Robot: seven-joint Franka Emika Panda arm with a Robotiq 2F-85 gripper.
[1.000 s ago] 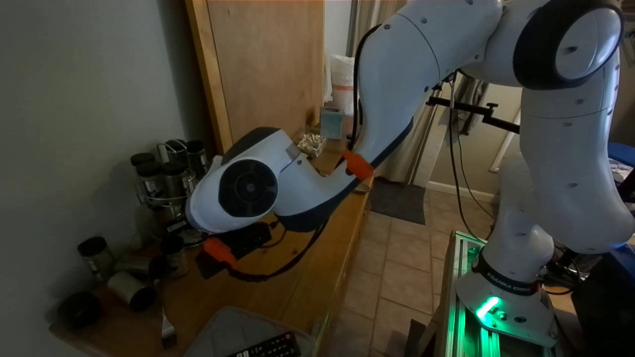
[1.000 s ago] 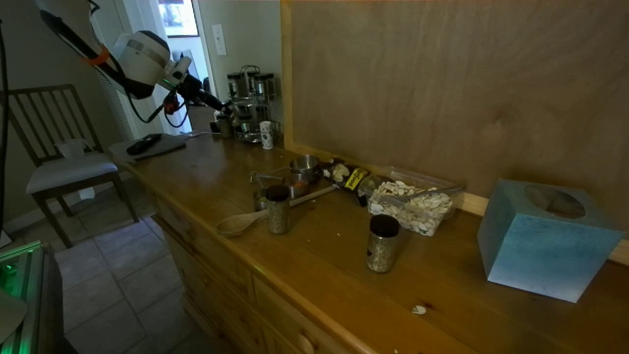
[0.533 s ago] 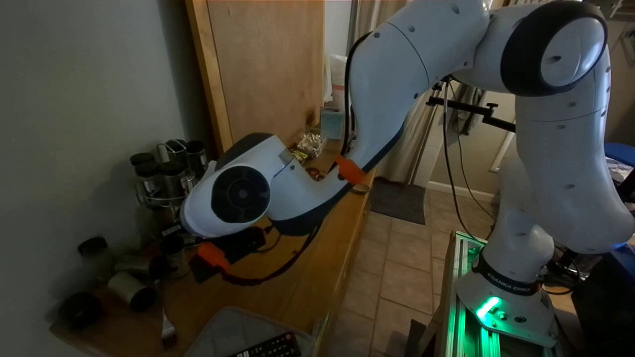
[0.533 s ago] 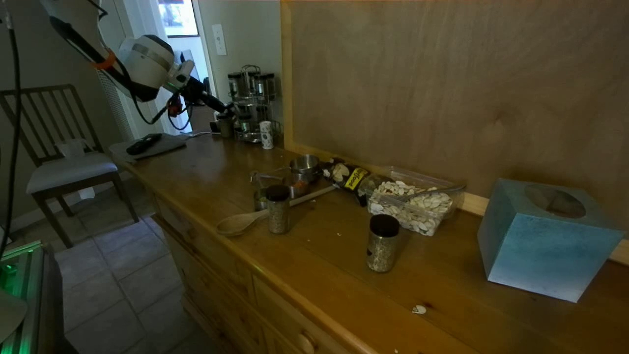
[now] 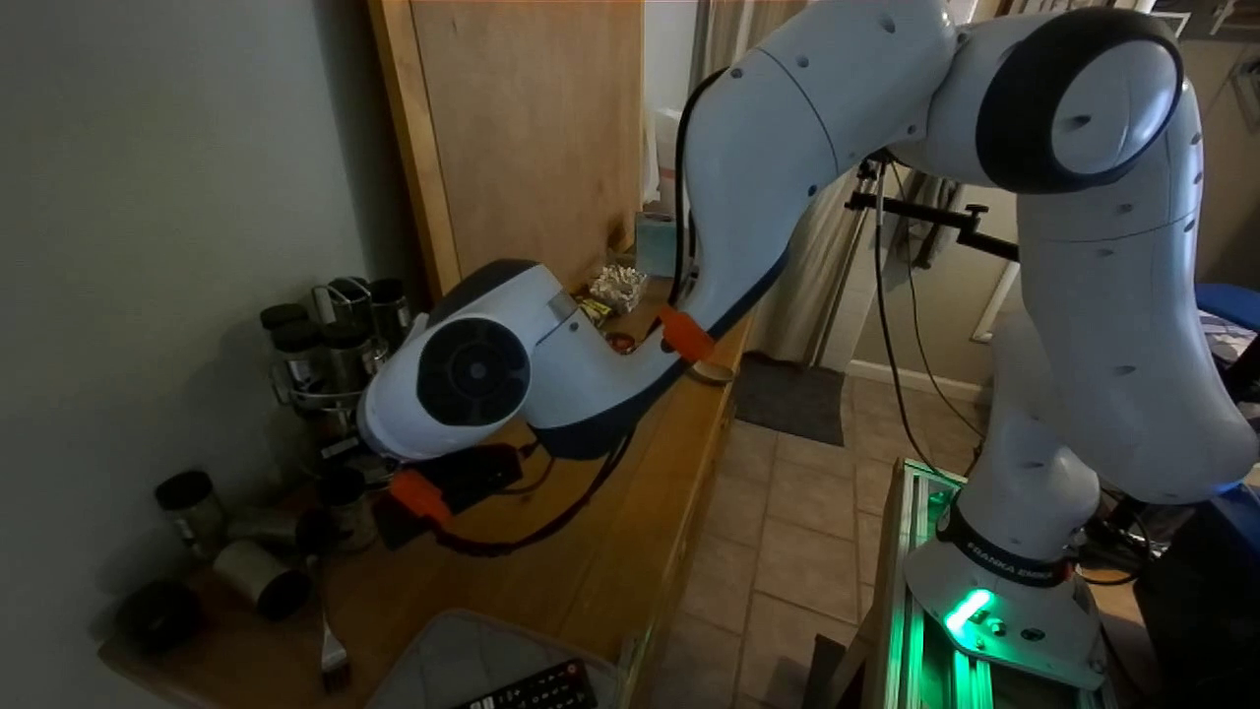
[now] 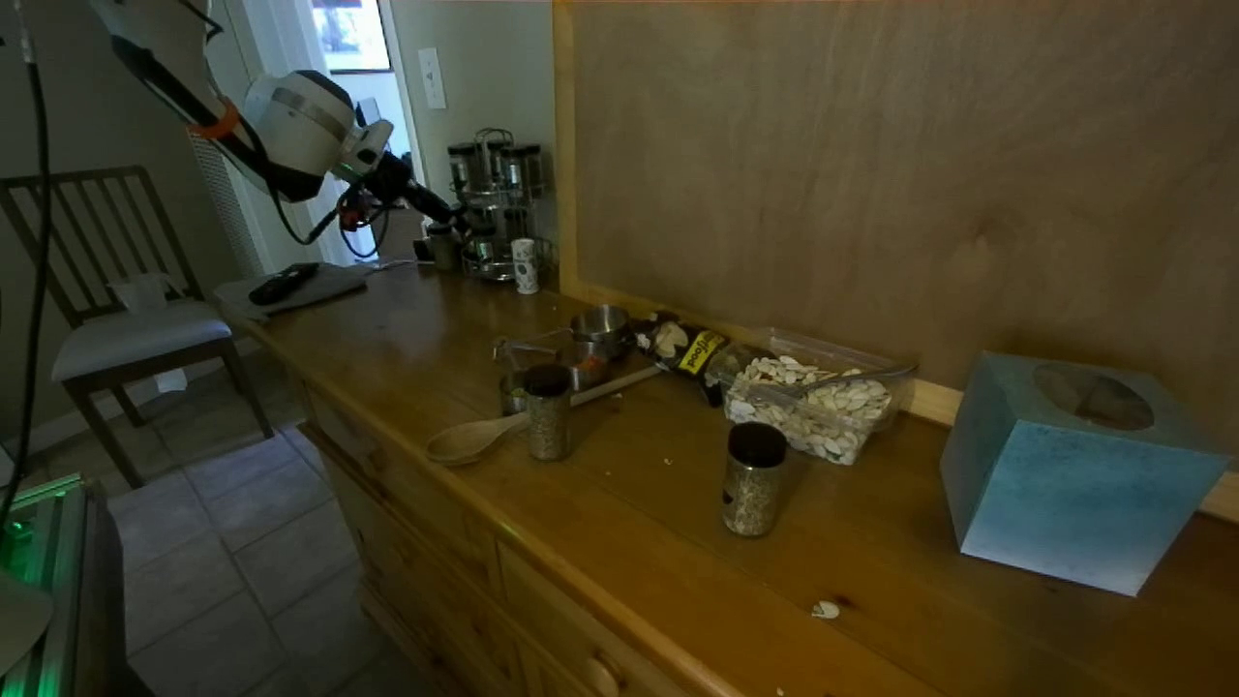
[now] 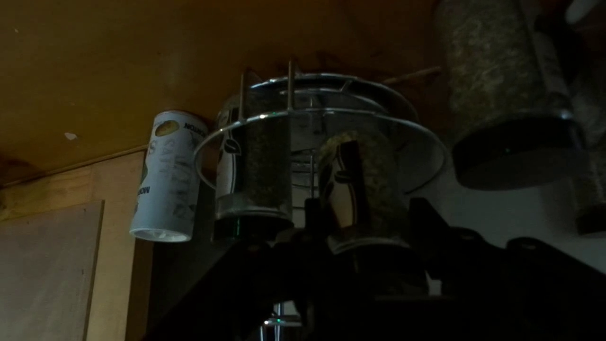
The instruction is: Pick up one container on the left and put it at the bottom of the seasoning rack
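In an exterior view, left to right: the arm (image 6: 300, 121) sits slightly right of its position one second ago, and the gripper (image 6: 462, 225) has stayed almost still at the rack (image 6: 496, 197). Salt shaker (image 6: 525, 267), just beside the rack: unchanged. Bag (image 6: 689, 350), further right: unchanged; its yellow patch bears upside-down letters, "food" legible. Wrist view, left to right: the salt shaker, inverted here, reads "MORTON" and "SALT"; smaller print too dim to read. Next, a dark-capped jar (image 7: 255, 161) stands in the rack's bottom tier, a leaf-like mark on its label. Then the held jar (image 7: 362, 189), tilted, pinched between the gripper's two fingers (image 7: 423, 215) at the bottom tier; cannot tell whether its base rests there. Its pale and dark label carries a similar mark. Far right, an outer jar (image 7: 497, 71), outside the tier. In an exterior view, left to right: fork (image 5: 335, 650) and remote (image 5: 536, 689) unmoved; the arm's orange clip (image 5: 686, 335) sits further left than one second ago; base collar (image 5: 1002, 556) reads "FRANKA EMIKA".
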